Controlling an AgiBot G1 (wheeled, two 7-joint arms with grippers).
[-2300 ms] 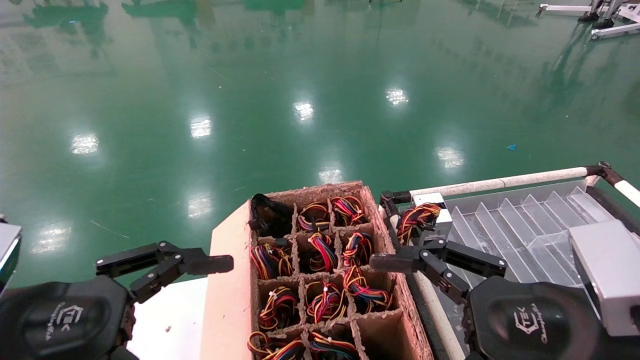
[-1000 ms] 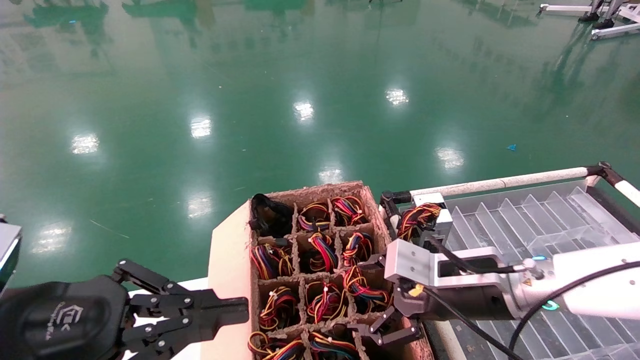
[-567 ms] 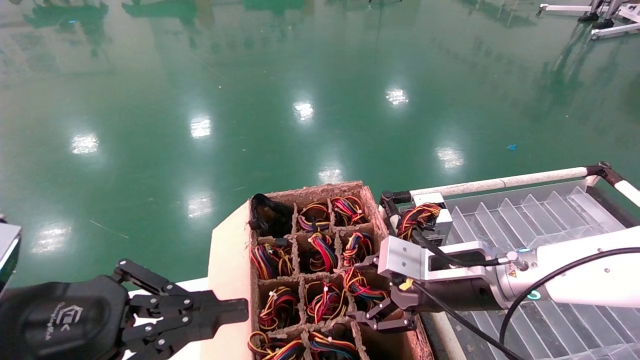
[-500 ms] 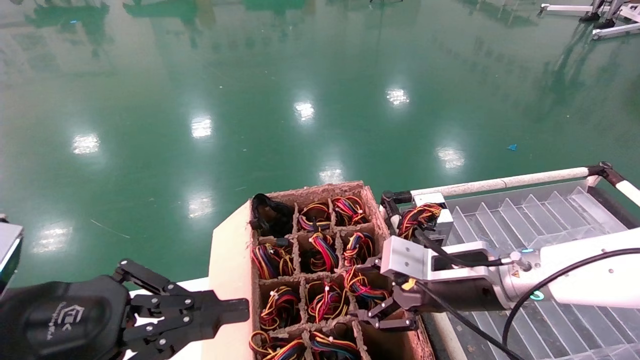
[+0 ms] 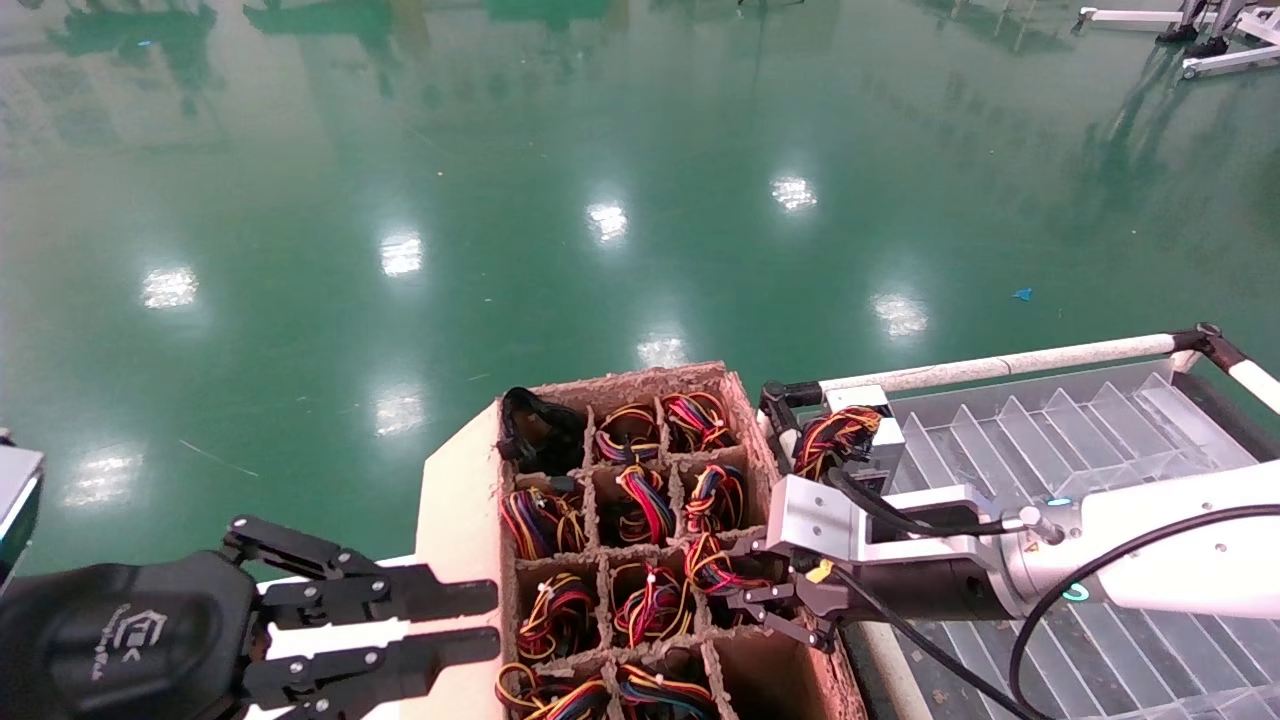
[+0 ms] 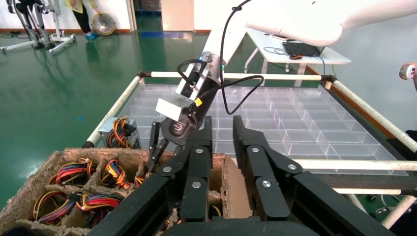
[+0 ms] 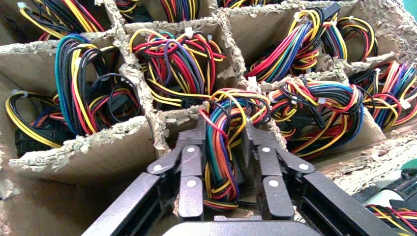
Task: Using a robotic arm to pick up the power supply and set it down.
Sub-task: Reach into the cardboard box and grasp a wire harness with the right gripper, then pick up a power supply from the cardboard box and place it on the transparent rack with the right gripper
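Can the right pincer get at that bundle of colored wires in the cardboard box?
Probably yes: the right pincer already straddles the wire bundle of a power supply in the cardboard box, nothing between.

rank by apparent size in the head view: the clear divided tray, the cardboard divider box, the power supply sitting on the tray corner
1. clear divided tray
2. cardboard divider box; both are cut off by the frame's edge, so this order is unsure.
3. power supply, clearly smallest.

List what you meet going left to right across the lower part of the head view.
Black left gripper, nearly shut → brown cardboard divider box of looped coloured wire bundles → black right gripper, closing on a power supply's red, yellow and black wire bundle → clear plastic compartment tray.
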